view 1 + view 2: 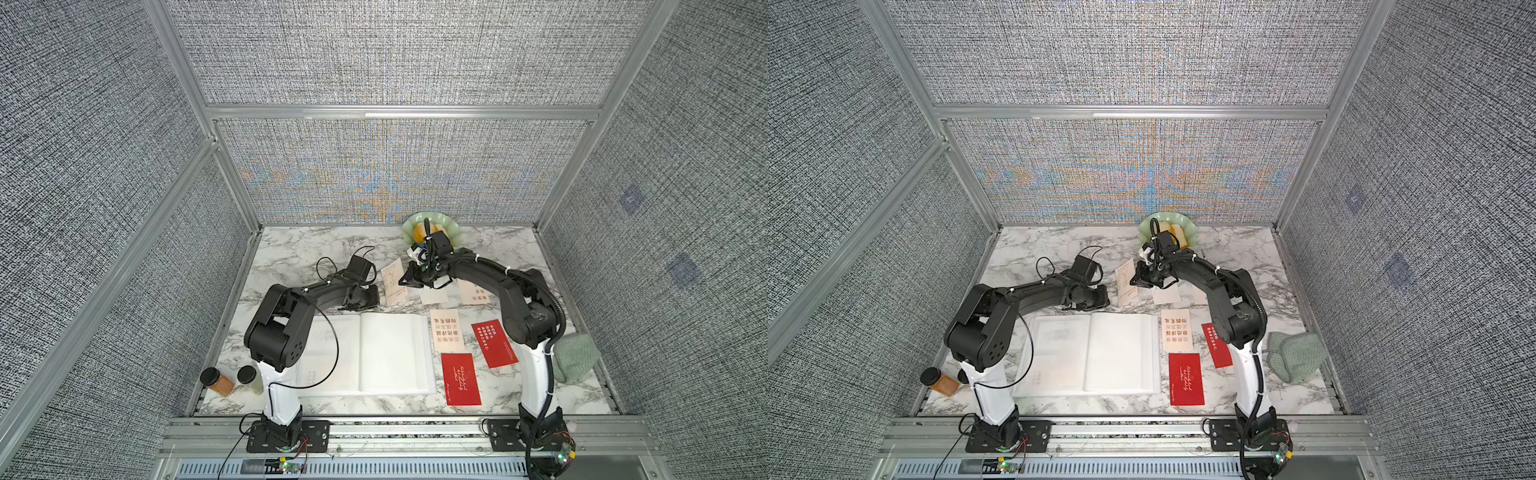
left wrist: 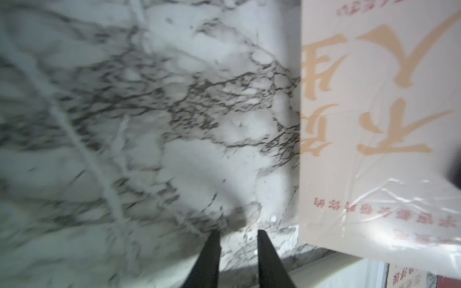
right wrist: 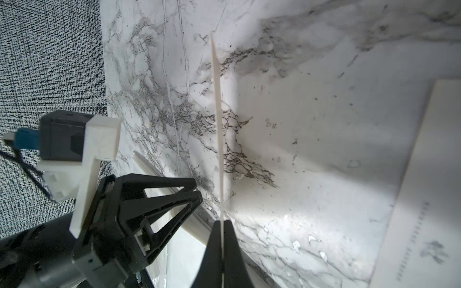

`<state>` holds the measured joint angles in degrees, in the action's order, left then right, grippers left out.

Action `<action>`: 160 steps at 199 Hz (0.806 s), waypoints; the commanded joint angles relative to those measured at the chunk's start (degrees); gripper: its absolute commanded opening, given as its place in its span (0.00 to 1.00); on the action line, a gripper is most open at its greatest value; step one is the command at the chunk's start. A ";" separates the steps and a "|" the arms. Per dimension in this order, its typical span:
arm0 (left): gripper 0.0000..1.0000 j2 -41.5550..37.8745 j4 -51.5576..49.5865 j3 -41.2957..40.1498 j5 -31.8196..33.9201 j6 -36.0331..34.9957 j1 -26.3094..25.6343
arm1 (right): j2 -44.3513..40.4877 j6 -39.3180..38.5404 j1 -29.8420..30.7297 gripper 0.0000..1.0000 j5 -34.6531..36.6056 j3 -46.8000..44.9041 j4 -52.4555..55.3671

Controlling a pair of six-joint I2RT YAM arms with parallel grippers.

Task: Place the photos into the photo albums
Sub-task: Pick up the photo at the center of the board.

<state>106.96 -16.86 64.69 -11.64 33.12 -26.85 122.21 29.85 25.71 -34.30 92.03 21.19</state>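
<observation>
Near edge: two dark-lidded jars [image 1: 216, 379] stand at the left front corner of the surface [image 1: 291, 249], well away from the work.
Album: the photo album [image 1: 395, 353] lies open and flat. Its spine runs near-to-far and both pages are white. The left arm reaches over its left page.
Loose photos: a red card [image 1: 461, 384] and a second red card [image 1: 494, 344] lie to the right of the album. A cream card with red-brown characters [image 1: 444, 330] lies just beside the album's right edge. Farther back are a white card [image 1: 434, 296] and another cream card [image 1: 473, 293], partly under the right arm.
Left gripper: the left gripper [image 2: 238, 235] is just past the album's far edge over bare marble. Its jaws are apart with nothing between them.
Right gripper: the right gripper [image 3: 221, 223] is clamped on one end of the held photo [image 1: 392, 284], a cream card. The right wrist view sees the card edge-on, so it seems raised and tilted rather than lying flat.
Key relation: the album lies toward the robot from the held photo, and its right page is the nearer one. The photo's long axis runs roughly near-to-far, like the page's. The right arm carries it, and the left gripper sits just beside it on the album's left-page side.
Step judged: the photo is picked up but not yet set on a page.
Far: a green plate [image 1: 451, 232] sits behind the right wrist.
</observation>
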 commanded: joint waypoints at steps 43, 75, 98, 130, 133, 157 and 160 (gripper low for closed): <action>0.88 -13.66 -0.74 -2.81 -3.38 -4.37 4.58 | -8.54 -0.49 -0.40 0.00 -0.11 -3.01 0.03; 0.88 -21.70 4.52 -7.93 -8.45 -5.24 6.18 | -14.70 -0.97 -0.31 0.00 -4.10 -8.90 -1.35; 0.87 -27.33 12.01 -14.37 -14.45 -4.25 7.05 | -19.77 -1.17 -0.06 0.00 -7.64 -15.31 -3.74; 0.87 -32.22 20.25 -21.81 -21.47 -2.24 7.71 | -26.20 -0.64 0.47 0.00 -11.03 -24.25 -7.50; 0.87 -32.47 20.91 -22.43 -21.99 -2.06 7.77 | -26.81 -0.52 0.49 0.00 -11.28 -25.06 -7.92; 0.86 -33.64 25.86 -26.37 -26.38 0.07 8.26 | -30.48 0.55 1.15 0.00 -14.35 -30.48 -11.45; 0.86 -33.51 26.68 -26.89 -27.16 0.29 8.30 | -30.82 0.64 1.30 0.00 -14.63 -31.02 -11.81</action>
<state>74.08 1.06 40.40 -31.40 30.94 -18.96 93.95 29.32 26.35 -44.49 64.49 14.57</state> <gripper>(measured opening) 0.866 0.049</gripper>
